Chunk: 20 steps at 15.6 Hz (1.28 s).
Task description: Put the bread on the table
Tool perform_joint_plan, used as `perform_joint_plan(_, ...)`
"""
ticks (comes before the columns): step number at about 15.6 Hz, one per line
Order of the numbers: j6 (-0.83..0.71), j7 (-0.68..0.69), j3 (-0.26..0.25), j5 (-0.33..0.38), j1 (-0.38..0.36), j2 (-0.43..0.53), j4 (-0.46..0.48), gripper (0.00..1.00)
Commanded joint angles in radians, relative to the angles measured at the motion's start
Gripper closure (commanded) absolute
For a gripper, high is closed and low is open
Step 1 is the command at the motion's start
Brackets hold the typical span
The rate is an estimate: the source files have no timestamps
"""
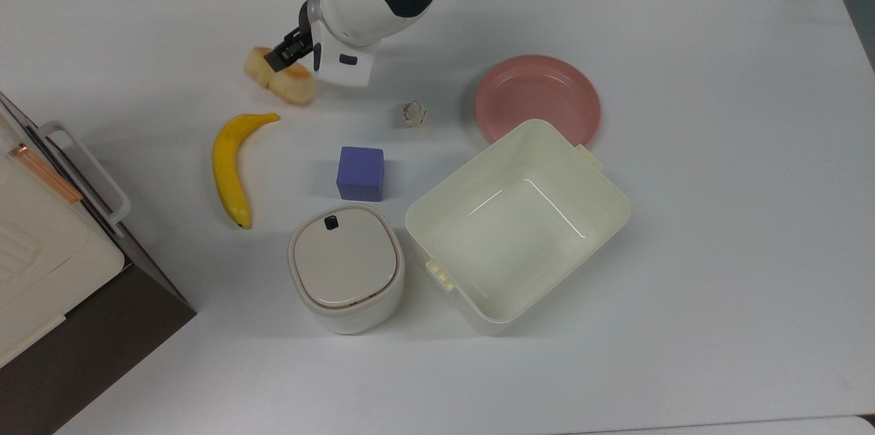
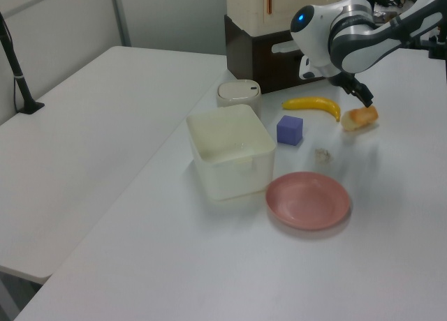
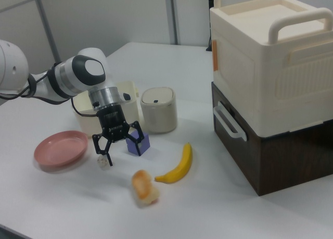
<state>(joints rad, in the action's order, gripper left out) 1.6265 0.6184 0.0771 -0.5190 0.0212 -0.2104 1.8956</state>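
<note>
The bread (image 1: 280,77) is a small roll with a golden-orange top. It lies on the white table (image 1: 683,284), beyond the banana's tip in the top view. My gripper (image 1: 299,55) hangs just above its right end, open, with nothing between the fingers. In the right view the gripper (image 3: 118,143) spreads its fingers wide, above and behind the bread (image 3: 144,187), which rests on the table (image 3: 208,213). In the left view the bread (image 2: 360,116) lies just below the gripper (image 2: 356,91).
A yellow banana (image 1: 229,165), a purple cube (image 1: 360,173) and a crumpled paper ball (image 1: 414,113) lie near the bread. A pink plate (image 1: 538,98), a cream tub (image 1: 615,202) and a lidded white container (image 1: 345,267) stand nearby. A cream case on a dark box (image 1: 41,264) fills the top view's left edge.
</note>
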Motion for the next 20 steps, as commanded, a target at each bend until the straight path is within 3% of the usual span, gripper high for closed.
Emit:
perform_joint_plan(1,-0.005,-0.008,0.001,0.043,0.011,0.014,-0.041,0.0)
perform_joint_plan(5,0.004,-0.274,-0.011,0.22,0.032,0.025,-0.162,0.0)
perform_joint_plan(10,0.006,-0.402,-0.014,0.234,0.037,0.046,-0.24,0.0)
perform_joint_plan(12,-0.019,-0.463,-0.039,0.244,0.039,0.059,-0.286,0.0)
perform_joint_plan(14,-0.046,-0.48,-0.054,0.308,0.058,0.069,-0.332,0.0)
perform_joint_plan(17,-0.057,-0.557,-0.112,0.468,0.086,0.066,-0.424,0.0)
perform_joint_plan(20,-0.053,-0.626,-0.128,0.497,0.089,0.065,-0.452,0.0)
